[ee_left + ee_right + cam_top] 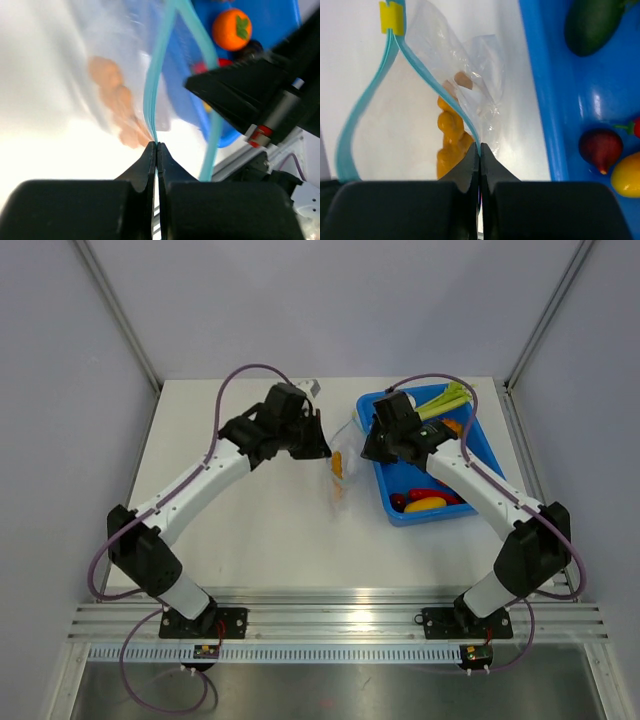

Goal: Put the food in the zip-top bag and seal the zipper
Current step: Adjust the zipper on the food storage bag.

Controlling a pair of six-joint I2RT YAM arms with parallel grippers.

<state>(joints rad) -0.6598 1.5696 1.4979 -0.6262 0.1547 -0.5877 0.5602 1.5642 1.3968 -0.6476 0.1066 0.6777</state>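
A clear, crinkly zip-top bag [480, 65] is held between two robot claws above the middle of a white counter [260, 520], a little toward the far edge. It sits just left of a blue tray [540, 90]. Whether the bag's lower end touches the counter cannot be told.

The blue-green zipper [151, 100] runs along the bag's mouth. Its two strips bow apart into an open loop, and a small yellow tab [392, 17] joins them at one end. A lumpy orange cluster [450, 137] of toy food lies inside the bag, seen through the plastic.

The left claw [156, 146] has its fingers pressed together on the zipper strip on the bag's left side. The right claw [480, 149] is clamped the same way on the strip at the side nearest the tray. The two claws face each other with the bag's mouth between them.

The tray sits toward the far right corner of the counter. In its near end lie a yellow oblong piece [425, 504], red chili pieces [445, 490] and a dark red piece [600, 148]. Also in the tray are a bunch of celery [445, 400] at the far end, a round orange fruit [231, 29] with a green top, and a dark green vegetable [592, 25].
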